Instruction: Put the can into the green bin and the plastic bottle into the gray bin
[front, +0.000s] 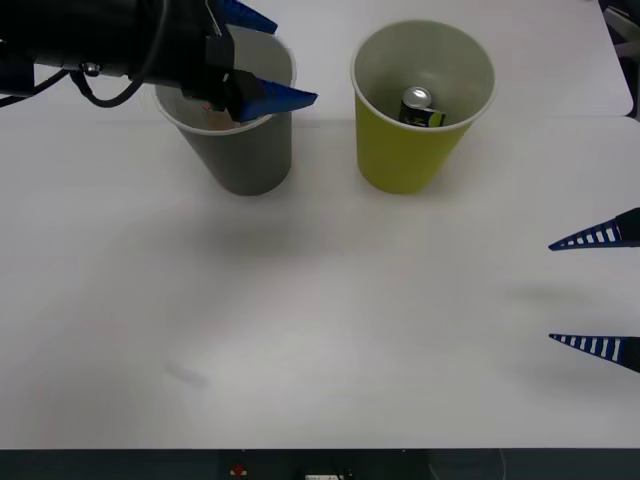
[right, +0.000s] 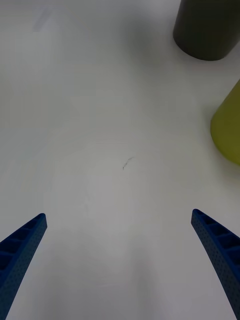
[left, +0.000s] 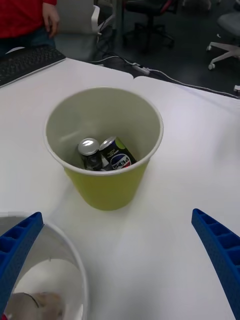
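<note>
The can (left: 119, 157), dark with a blue-red-white logo, lies inside the green bin (left: 107, 192), also seen from the front as the can (front: 422, 108) in the green bin (front: 405, 160). My left gripper (front: 262, 57) hovers open over the gray bin (front: 245, 160), with nothing between its fingers (left: 15, 245). A pale brownish shape with a bit of red, the plastic bottle (left: 32, 304), rests at the bottom of the gray bin (left: 77, 265), mostly hidden. My right gripper (front: 551, 291) stands open and empty at the table's right side, away from both bins.
A plain silver-topped can (left: 89, 151) lies beside the logo can in the green bin. A keyboard (left: 25, 62) sits at the table's far corner, with office chairs (left: 150, 20) beyond the edge. In the right wrist view, bare white table (right: 115, 125) stretches toward the gray bin (right: 207, 30).
</note>
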